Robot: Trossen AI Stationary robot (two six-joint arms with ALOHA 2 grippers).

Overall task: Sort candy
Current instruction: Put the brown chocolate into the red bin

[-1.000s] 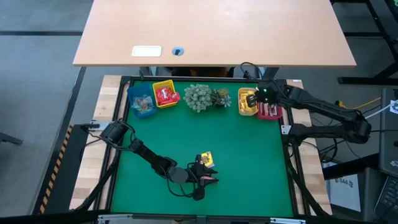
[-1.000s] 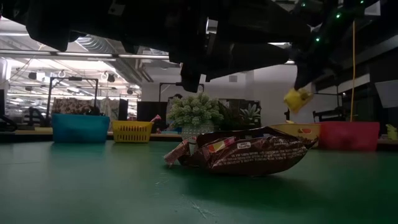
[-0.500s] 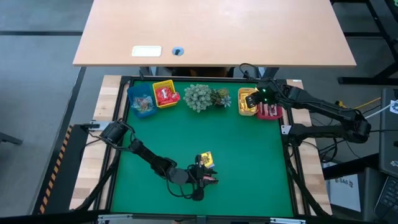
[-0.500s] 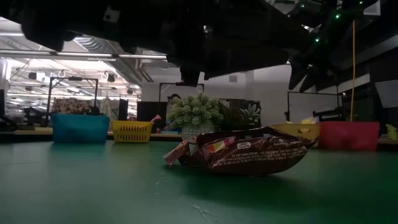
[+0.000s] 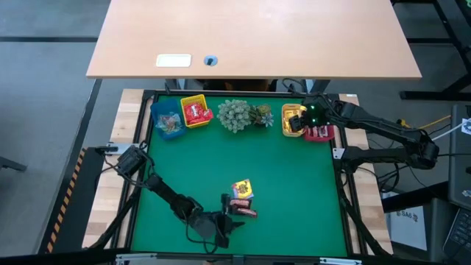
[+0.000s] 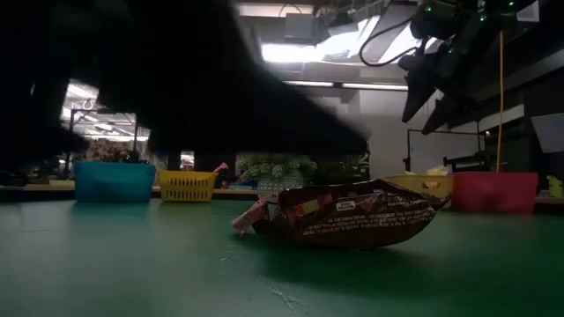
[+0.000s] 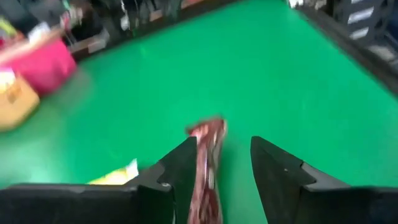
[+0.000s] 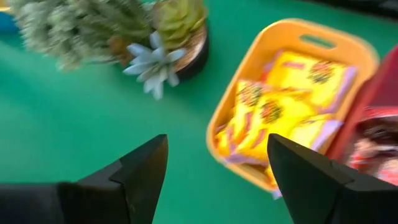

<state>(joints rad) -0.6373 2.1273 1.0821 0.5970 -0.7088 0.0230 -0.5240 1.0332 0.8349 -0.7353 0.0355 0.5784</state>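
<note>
A robotics lab or open workshop hall. 2 dark arms work over a green-topped table (image 5: pixel 294 177) framed by black rails, with loose cables (image 5: pixel 383 173) trailing at its side. Beyond it stands a bare wooden desk (image 5: pixel 254 37) on grey floor. The low view shows a wide room with strip lights (image 6: pixel 317 53), white walls and metal racks.

Left dark six-joint arm folded low along the bench's 7 o'clock edge, elbow bent, wrist turned toward 3 o'clock. Left two-finger gripper (image 5: pixel 223 218) near 6 o'clock, fingers (image 7: pixel 184 167) parted with a clear gap. Right dark arm stretched from the 3 o'clock side toward 1 o'clock, wrist raised off the bench. Right two-finger gripper (image 5: pixel 298 121) hanging there, fingers (image 8: pixel 144 167) spread wide, nothing between them.
</note>
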